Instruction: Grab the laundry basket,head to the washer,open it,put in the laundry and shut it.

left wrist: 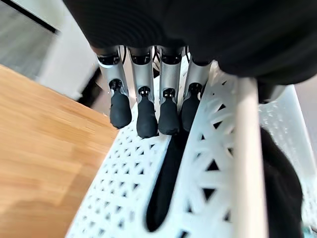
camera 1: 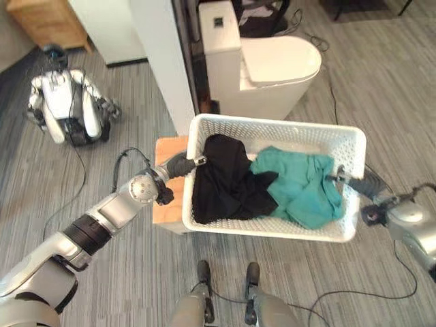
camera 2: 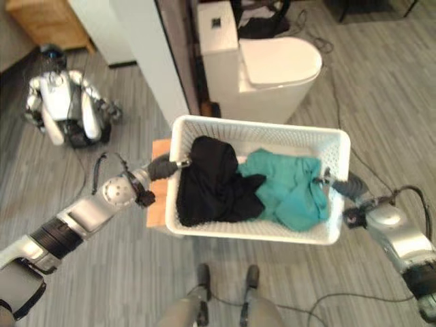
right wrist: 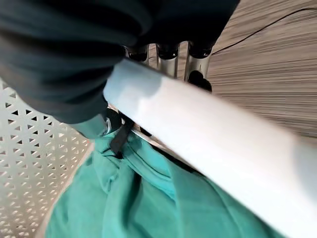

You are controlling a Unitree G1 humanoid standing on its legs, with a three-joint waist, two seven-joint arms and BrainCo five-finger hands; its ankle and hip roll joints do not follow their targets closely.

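Left eye view: a white perforated plastic laundry basket [camera 1: 272, 129], holding a black garment [camera 1: 225, 184] and a teal garment [camera 1: 306, 187], is held up with its left end over a small wooden stool [camera 1: 167, 197]. The left hand [camera 1: 178, 164] has its fingers [left wrist: 148, 106] curled around the basket's left rim; the right hand [camera 1: 354, 180] is gripping the right rim. Grabbing appears done. Next likely comes carrying on toward the washer.

A white laundry basket [camera 1: 272, 228] is held partly over a low wooden surface [camera 1: 167, 197] standing on grey striped floor [camera 1: 381, 88]
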